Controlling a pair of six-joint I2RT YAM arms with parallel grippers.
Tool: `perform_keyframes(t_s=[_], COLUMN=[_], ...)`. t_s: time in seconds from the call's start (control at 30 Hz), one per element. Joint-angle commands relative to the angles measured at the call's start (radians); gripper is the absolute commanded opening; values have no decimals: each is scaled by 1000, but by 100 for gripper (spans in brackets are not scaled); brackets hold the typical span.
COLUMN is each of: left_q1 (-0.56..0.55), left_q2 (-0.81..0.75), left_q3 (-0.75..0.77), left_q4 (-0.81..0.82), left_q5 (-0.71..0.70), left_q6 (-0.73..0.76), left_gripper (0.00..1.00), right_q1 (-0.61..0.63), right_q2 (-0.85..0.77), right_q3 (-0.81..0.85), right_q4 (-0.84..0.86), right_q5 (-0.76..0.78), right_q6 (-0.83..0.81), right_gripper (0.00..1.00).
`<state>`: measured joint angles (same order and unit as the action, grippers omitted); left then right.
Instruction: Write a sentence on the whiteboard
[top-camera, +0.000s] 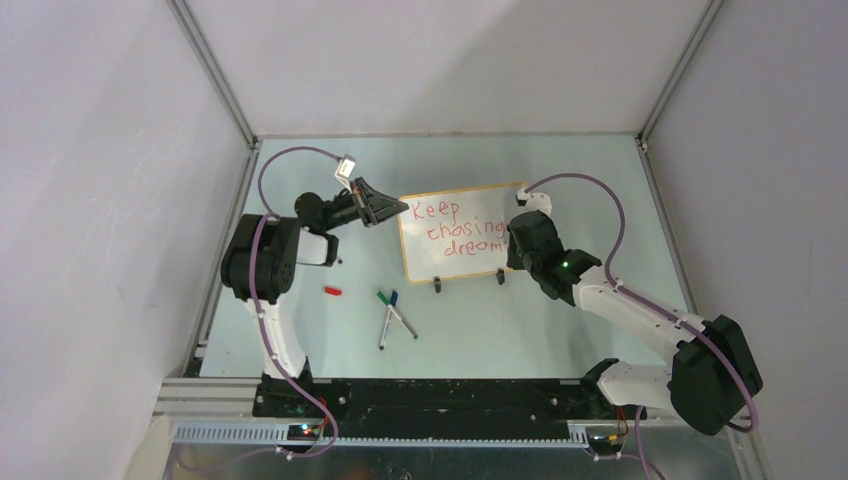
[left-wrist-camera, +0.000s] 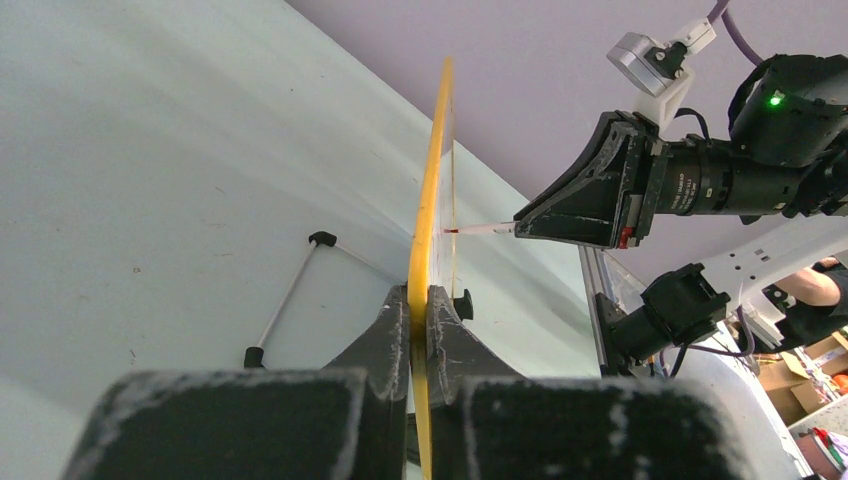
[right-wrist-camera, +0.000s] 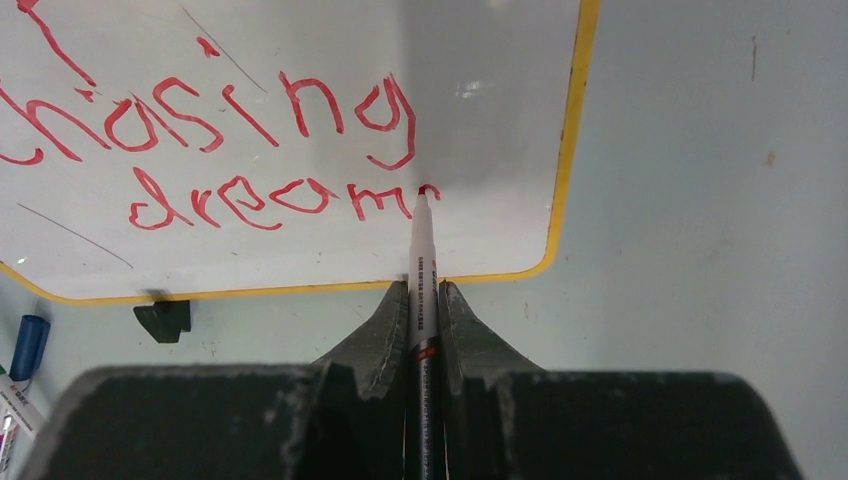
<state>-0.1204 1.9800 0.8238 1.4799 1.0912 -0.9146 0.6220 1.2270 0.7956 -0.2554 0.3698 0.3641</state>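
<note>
top view, whiteboard (top-camera: 420, 258): propped on its black feet at the middle of the desk (top-camera: 560, 330), between the two arms.
top view, sentence (top-camera: 452, 228): red letters in three lines, "Keep", "chasing", "dream".
top view, left gripper (top-camera: 398, 208): at the board's upper left corner, touching the frame.
top view, right gripper (top-camera: 518, 238): at the board's right side, mostly hidden under its own wrist.
top view, loose things: a small red piece (top-camera: 333, 291), a green-capped marker (top-camera: 400, 320) and a blue-capped marker (top-camera: 385, 330) lie on the desk in front of the board; the two markers cross near their caps.
left wrist view, left gripper (left-wrist-camera: 420, 300): pressed together on the whiteboard's (left-wrist-camera: 433, 170) yellow edge, which is seen edge-on.
left wrist view, right gripper (left-wrist-camera: 522, 226): pinches the red marker (left-wrist-camera: 485, 229), whose tip touches the board's face.
right wrist view, right gripper (right-wrist-camera: 421, 300): pinching the red marker (right-wrist-camera: 421, 250) between its fingers.
right wrist view, marker tip: on the whiteboard (right-wrist-camera: 490, 140), just after the "m" of "dream", at a small red hook.
right wrist view, sentence (right-wrist-camera: 240, 150): "hasing" and "dream" are in view.
right wrist view, surroundings: a black foot (right-wrist-camera: 162, 318) sits under the bottom frame; the blue-capped marker (right-wrist-camera: 28, 345) lies at the left edge.
</note>
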Motion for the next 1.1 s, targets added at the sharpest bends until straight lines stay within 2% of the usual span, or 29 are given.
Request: perform_keyframes(t_s=[0.0,1.07], left_q1=[-6,-5], left_q2=[-33,-33], left_q3=[-16,-17], left_q4=[58,57], left_q5=[50,51], left_q6=[77,77], left_gripper=[0,0], right_q1=[-4,-16], right_q2=[14,28], right_q3=[43,44], right_q4=[35,-65], right_q5=[-20,17], right_q6=[-11,19], right_gripper=[0,0])
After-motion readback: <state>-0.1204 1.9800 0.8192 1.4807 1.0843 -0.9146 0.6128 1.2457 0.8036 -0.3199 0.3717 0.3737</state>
